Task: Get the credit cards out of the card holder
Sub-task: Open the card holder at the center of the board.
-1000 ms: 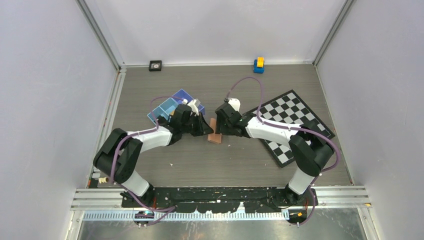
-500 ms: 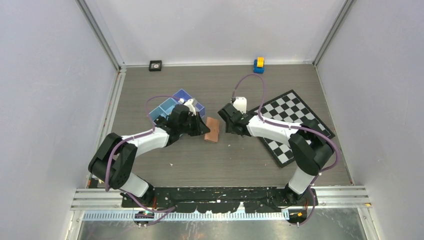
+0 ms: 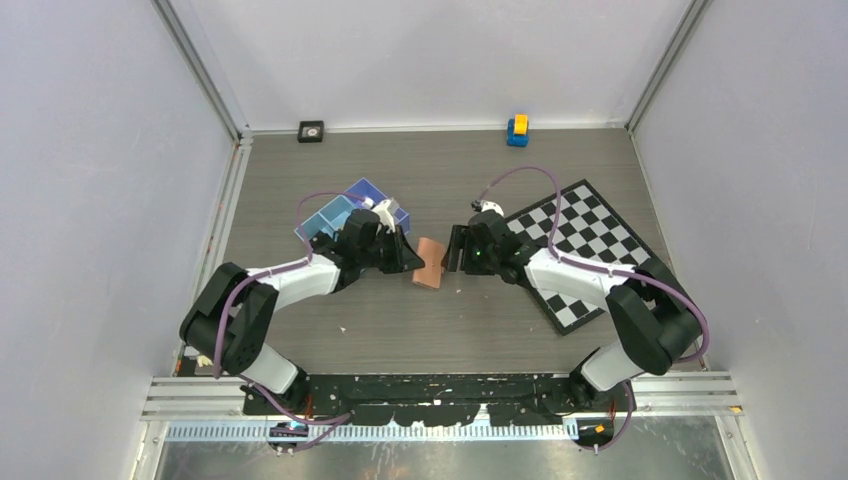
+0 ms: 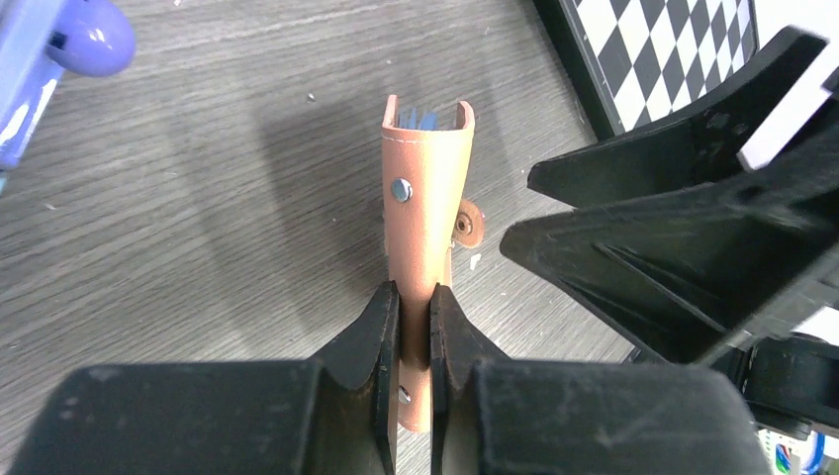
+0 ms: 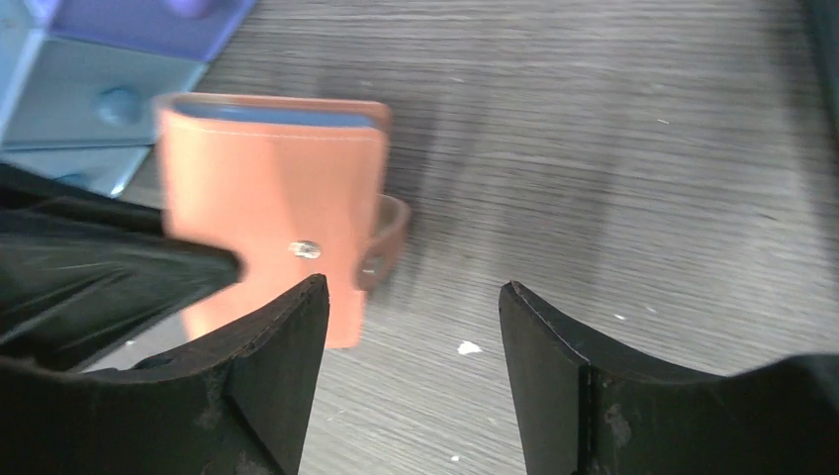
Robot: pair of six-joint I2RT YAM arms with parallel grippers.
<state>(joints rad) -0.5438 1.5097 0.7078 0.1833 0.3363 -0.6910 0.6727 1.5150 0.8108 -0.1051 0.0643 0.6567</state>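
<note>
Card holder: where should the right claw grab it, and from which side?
Probably the small snap tab sticking out of the card holder's right side, coming from the right: the left claw pinches one end of the holder, holding it edge-up, faces exposed.

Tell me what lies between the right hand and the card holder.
Only bare table separates the right hand from the card holder, per the right wrist view.

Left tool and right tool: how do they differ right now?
The left tool is shut on the card holder; the right tool is open and empty. The left tool pinches the card holder's end; the right tool only faces it. Both point toward each other above the table.
</note>
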